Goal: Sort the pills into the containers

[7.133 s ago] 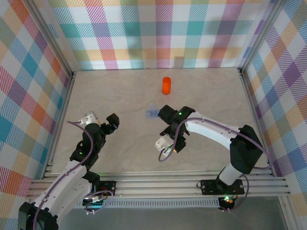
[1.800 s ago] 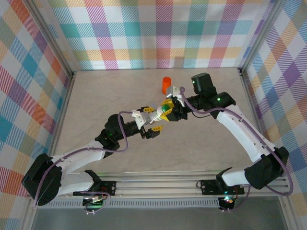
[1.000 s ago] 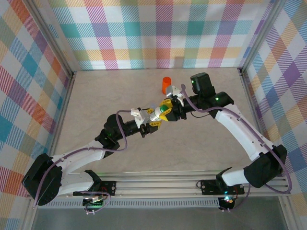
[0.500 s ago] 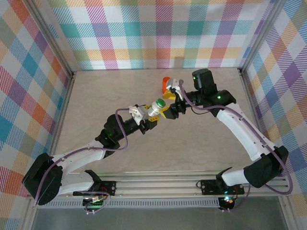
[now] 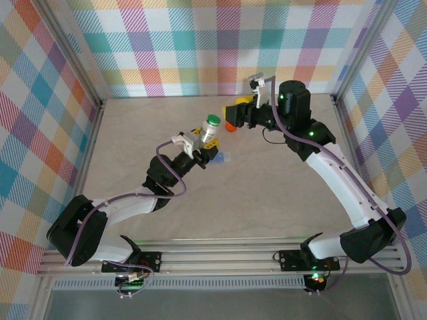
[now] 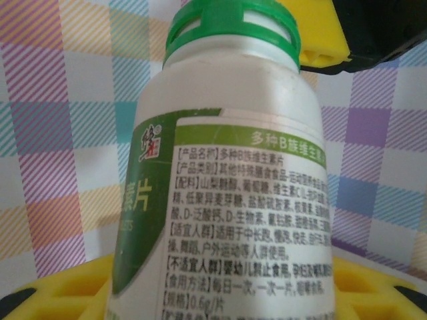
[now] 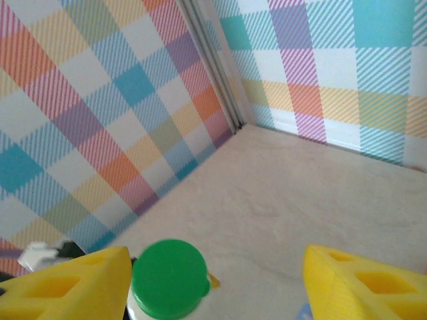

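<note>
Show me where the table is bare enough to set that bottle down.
Free: the table between the left wall and left arm; the near middle between both arms. Crowded: back centre, around white bottle, orange bottle and pill box.

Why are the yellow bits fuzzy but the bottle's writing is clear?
Left wrist view: the label on the bottle is sharp, the yellow fingers at the bottom edge soft. Right wrist view: the yellow fingers and green cap, near the lens, blur; the checked wall looks crisper.
</note>
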`<state>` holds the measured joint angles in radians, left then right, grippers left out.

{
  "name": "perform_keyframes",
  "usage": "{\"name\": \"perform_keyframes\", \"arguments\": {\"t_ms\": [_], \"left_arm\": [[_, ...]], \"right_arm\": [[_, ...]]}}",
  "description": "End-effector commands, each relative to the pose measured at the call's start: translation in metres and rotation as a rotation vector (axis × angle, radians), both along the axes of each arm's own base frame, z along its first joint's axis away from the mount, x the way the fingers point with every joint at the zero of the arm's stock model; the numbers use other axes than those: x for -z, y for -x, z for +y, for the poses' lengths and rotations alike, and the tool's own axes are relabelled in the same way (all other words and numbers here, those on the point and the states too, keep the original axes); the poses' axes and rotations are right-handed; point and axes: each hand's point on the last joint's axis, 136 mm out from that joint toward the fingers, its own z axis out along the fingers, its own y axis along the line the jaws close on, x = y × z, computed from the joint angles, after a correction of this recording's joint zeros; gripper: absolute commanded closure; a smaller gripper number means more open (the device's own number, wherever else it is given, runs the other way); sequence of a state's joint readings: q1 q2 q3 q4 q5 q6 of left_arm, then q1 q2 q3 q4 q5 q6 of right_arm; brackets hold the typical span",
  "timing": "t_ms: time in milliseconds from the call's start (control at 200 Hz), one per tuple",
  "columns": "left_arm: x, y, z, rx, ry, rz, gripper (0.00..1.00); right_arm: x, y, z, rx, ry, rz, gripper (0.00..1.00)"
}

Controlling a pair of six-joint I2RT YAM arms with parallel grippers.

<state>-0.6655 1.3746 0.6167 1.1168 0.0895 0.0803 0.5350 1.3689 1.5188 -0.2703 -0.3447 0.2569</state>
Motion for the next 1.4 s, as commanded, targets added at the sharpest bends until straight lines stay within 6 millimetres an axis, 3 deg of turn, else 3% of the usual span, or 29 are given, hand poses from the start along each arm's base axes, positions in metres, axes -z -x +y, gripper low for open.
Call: {"name": "perform_keyframes", "arguments": {"t_ms": [0, 210, 410, 625, 775, 985, 1255, 1395], "left_arm": [[-0.043, 0.0, 0.009, -0.023, 0.116, -0.113, 1.0], [-0.038, 0.0, 0.014, -0.044, 0.124, -0.117, 1.0], [-0.013, 0.007, 0.031, -0.098, 0.097, -0.085, 1.0], [0.01, 0.015, 0.043, -0.122, 0.071, -0.05, 1.0], [0.006, 0.021, 0.051, -0.14, 0.069, -0.074, 1.0], [0.009, 0.018, 0.058, -0.157, 0.073, -0.063, 1.0], [0.011, 0.017, 0.054, -0.127, 0.073, -0.053, 1.0], [0.008, 0.022, 0.044, -0.063, 0.075, -0.057, 1.0]], "right_arm": [[-0.017, -0.002, 0.018, 0.016, -0.106, 0.037, 0.33], [0.011, -0.006, 0.041, -0.015, -0.095, 0.13, 0.32], [0.037, -0.009, 0.055, -0.025, -0.097, 0.17, 0.3], [0.048, 0.005, 0.092, -0.121, -0.072, 0.174, 0.28], [0.058, 0.005, 0.103, -0.114, -0.05, 0.196, 0.28], [0.058, 0.009, 0.112, -0.141, -0.067, 0.216, 0.34], [0.057, 0.013, 0.116, -0.161, -0.067, 0.183, 0.44], [0.054, 0.014, 0.118, -0.179, -0.093, 0.16, 0.43]]}}
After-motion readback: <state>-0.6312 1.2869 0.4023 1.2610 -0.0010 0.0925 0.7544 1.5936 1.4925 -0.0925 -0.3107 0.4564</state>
